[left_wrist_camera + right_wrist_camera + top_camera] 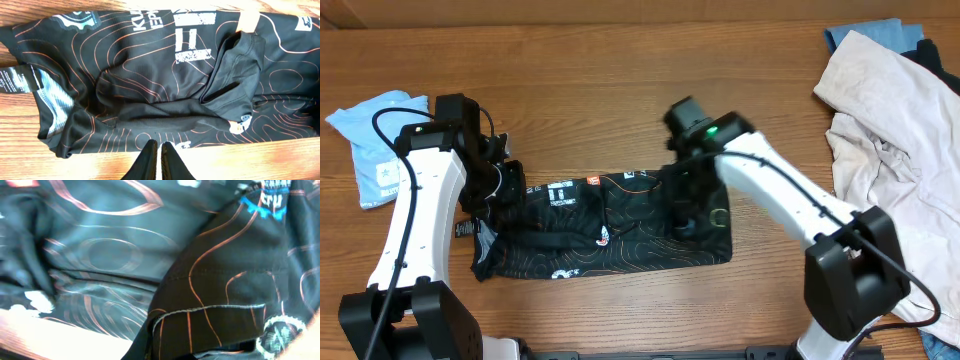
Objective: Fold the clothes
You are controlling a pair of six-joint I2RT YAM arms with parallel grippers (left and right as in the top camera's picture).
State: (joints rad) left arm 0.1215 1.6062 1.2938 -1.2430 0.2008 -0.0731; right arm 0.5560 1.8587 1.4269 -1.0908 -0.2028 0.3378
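The wooden surface [620, 60] carries everything; at its right edge lies a big heap of pale clothes [890, 110], well apart from the work; in the middle, spread long and roughly flat between the two arms, is the black shirt [620, 240], printed with thin orange lines and white lettering; a small blue cloth [375, 145] sits at the far left, near the left arm but clear of the shirt. The left claw [159, 159] is pinched closed with nothing between its fingers, hanging over the shirt's left end; the right claw [685, 215] is down on the right part of the shirt, and its wrist view is filled with blurred fabric, but it is shut, most likely gripping a raised fold there. A sleeve [235, 75] lies doubled over the body; a small label [15, 80] pokes out at one end. The shirt looks thin, light and slick, likely to drape, sag and slide over itself and the wood; it has no stiffness, so a lifted edge will droop; the stitched hem and seams near the corners seem the surest places to pinch, both layers together, one claw towards each end.
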